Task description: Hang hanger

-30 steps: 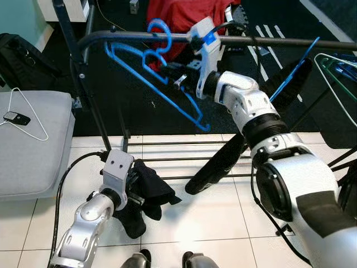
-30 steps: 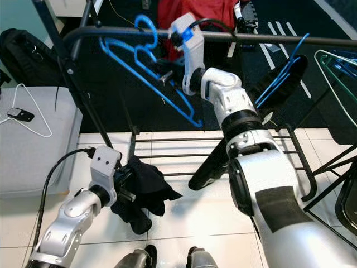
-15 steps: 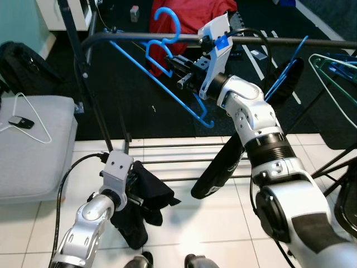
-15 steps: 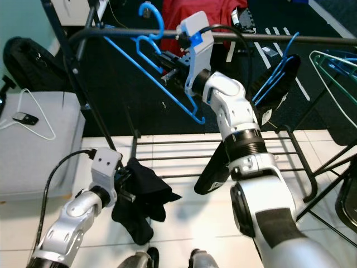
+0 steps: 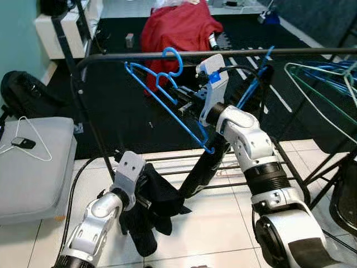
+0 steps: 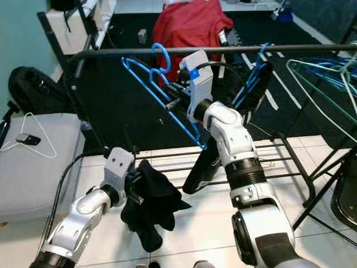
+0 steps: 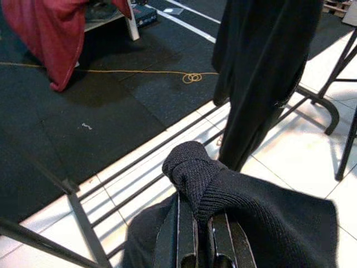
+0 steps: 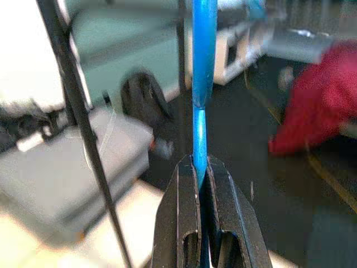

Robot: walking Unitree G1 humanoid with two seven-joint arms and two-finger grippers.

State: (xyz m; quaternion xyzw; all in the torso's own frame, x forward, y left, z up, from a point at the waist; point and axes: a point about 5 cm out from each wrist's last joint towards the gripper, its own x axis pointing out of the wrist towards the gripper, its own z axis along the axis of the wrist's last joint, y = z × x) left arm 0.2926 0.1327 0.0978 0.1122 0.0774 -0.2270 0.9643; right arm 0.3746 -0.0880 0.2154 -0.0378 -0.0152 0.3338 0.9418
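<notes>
- Held: blue hanger (image 5: 167, 95), tilted, its hook (image 5: 174, 57) free in front of the black rail (image 5: 234, 53) of the rack.
- Right gripper (image 8: 196, 167): raised just under the rail, fingers (image 8: 181, 195) pinched narrow on the hanger's blue bar.
- Left gripper (image 7: 196, 209): low, above the white tile floor (image 5: 223, 223), fingers closed on a black cloth (image 6: 150, 201) that droops from it.
- Black garment (image 6: 223, 128): hanging from the rail, behind the right arm, on another blue hanger.
- Green hangers (image 5: 318, 89): on the rail, far right.
- Red cloth (image 5: 178, 28): heaped beyond the rack, over dark carpet.
- Grey cushion (image 5: 28, 173): left side, bearing a white wire hanger (image 5: 28, 137) and a small dark device (image 5: 22, 143).
- Black bag (image 5: 25, 95): behind the cushion.
</notes>
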